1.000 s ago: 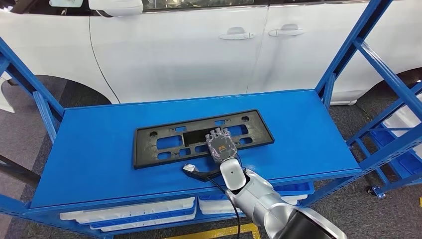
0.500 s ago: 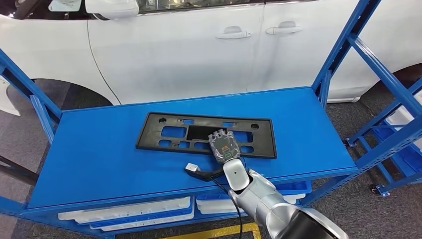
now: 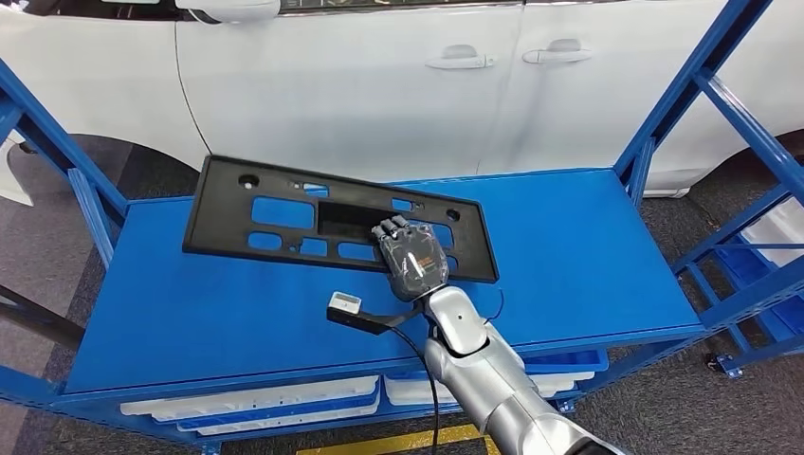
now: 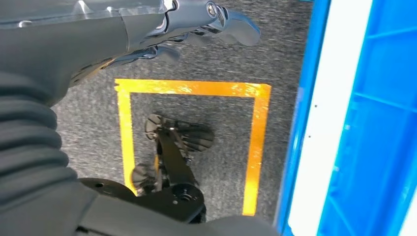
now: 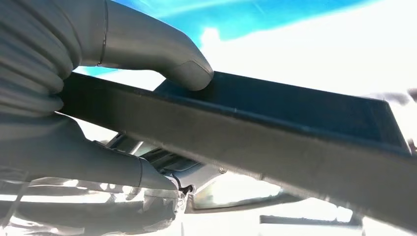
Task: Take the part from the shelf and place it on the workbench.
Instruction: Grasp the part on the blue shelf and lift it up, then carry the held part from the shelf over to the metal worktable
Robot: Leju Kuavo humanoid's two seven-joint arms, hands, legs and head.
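Gripping the black part [image 3: 313,216] at its near edge: right hand [image 3: 410,258] | part tilted above the blue shelf [image 3: 569,246], stretching toward 10 o'clock | left hand [image 4: 196,22] hangs, fingers loosely apart, empty

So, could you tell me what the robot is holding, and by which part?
The right hand grips the black plate frame by its near long edge, toward one end; the left hand holds nothing.
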